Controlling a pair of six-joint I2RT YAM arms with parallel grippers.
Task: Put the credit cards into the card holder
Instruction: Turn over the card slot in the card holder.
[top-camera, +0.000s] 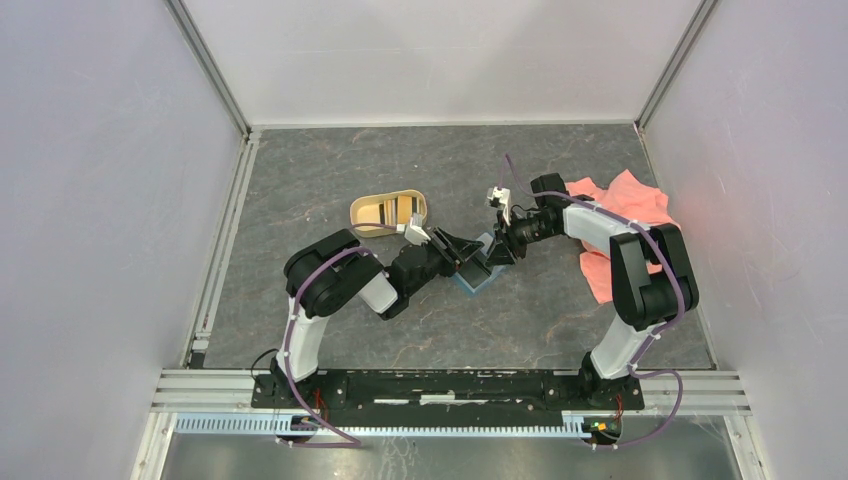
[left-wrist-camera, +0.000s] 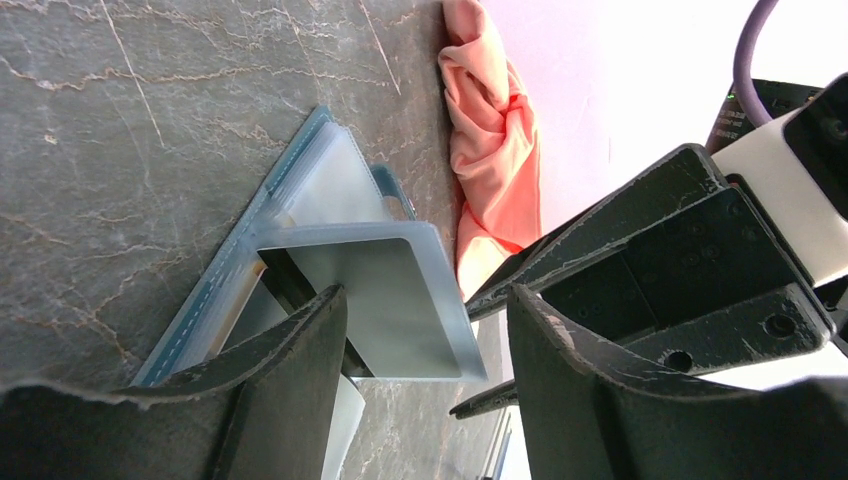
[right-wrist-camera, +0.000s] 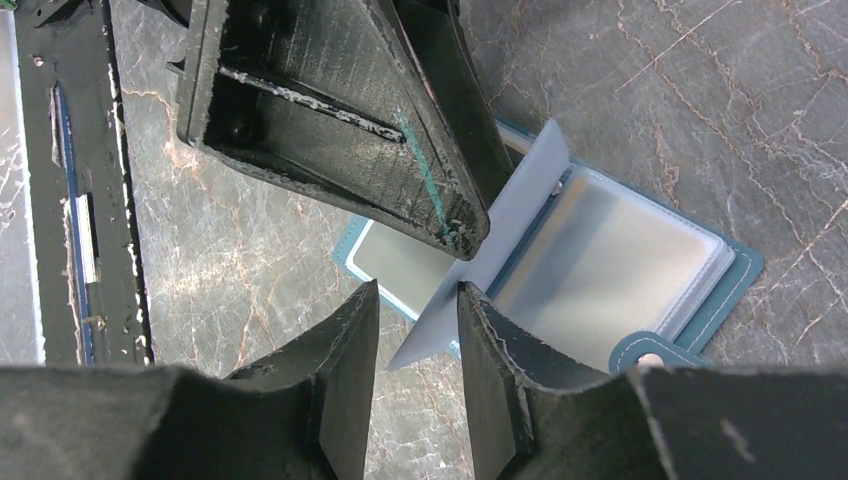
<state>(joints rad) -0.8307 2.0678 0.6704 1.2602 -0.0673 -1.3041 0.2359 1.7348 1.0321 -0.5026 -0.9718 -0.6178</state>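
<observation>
Card holder (right-wrist-camera: 620, 250): teal-blue, laid open and flat on the dark veined table (top-camera: 330, 180), well apart from the pink cloth (top-camera: 625, 200). Its long axis is directed toward the cloth, with the snap-tab end nearer to it. One pale-blue inner leaf (right-wrist-camera: 515, 210) stands up from the spine. Left gripper (left-wrist-camera: 425, 295): jaws are held wide, and one fingertip is met by the leaf near its base, on the side away from the cloth. Right gripper (right-wrist-camera: 417, 290): jaws are parted narrowly; the leaf's corner is received between them, but no clamping is seen. Credit cards (top-camera: 400, 209): dark and yellow, lodged in the tan tray (top-camera: 362, 210), farther from the cloth than the holder.
</observation>
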